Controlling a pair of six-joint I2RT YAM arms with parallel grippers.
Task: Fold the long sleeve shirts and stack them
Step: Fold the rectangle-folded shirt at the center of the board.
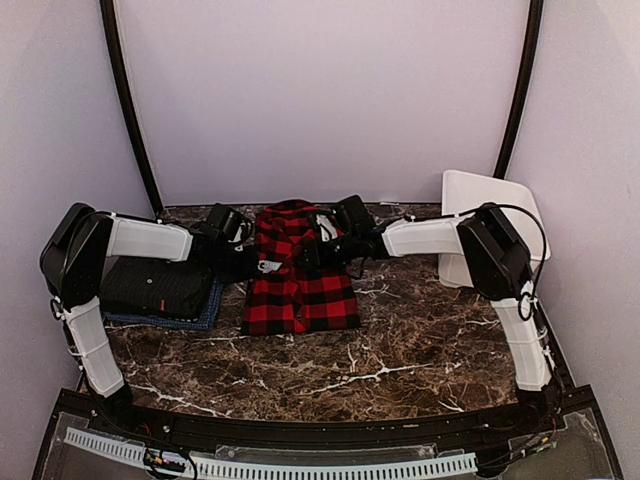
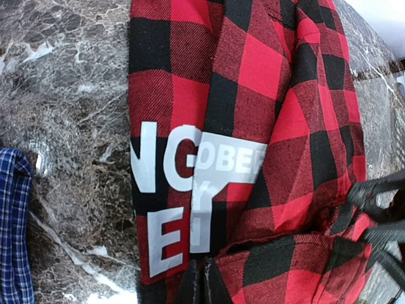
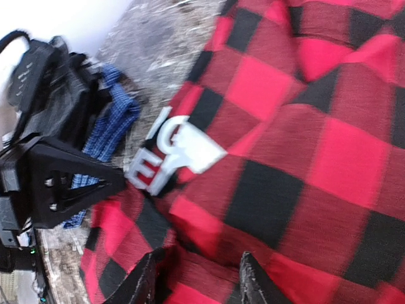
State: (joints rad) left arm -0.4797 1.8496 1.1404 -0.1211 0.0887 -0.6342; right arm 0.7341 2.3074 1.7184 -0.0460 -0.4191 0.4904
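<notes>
The red-and-black checked shirt [image 1: 300, 280] lies at the table's middle, its far part bunched up, with white block letters [image 2: 171, 190] on the checks. My left gripper [image 1: 262, 265] is at the shirt's left edge; its fingers [image 2: 190, 285] are pressed together on the cloth just below the letters. My right gripper [image 1: 312, 252] is over the shirt's upper middle, its fingers [image 3: 142, 285] spread apart with checked cloth [image 3: 285, 158] between them. A folded black shirt with a small red tag [image 1: 155, 288] rests on the blue shirt [image 1: 208, 312] at the left.
A white plastic basket [image 1: 485, 205] leans at the back right, behind my right arm. The table is dark marble [image 1: 420, 340]. The blue shirt's edge [image 2: 12, 228] shows in the left wrist view. Curved black poles and pale walls enclose the back.
</notes>
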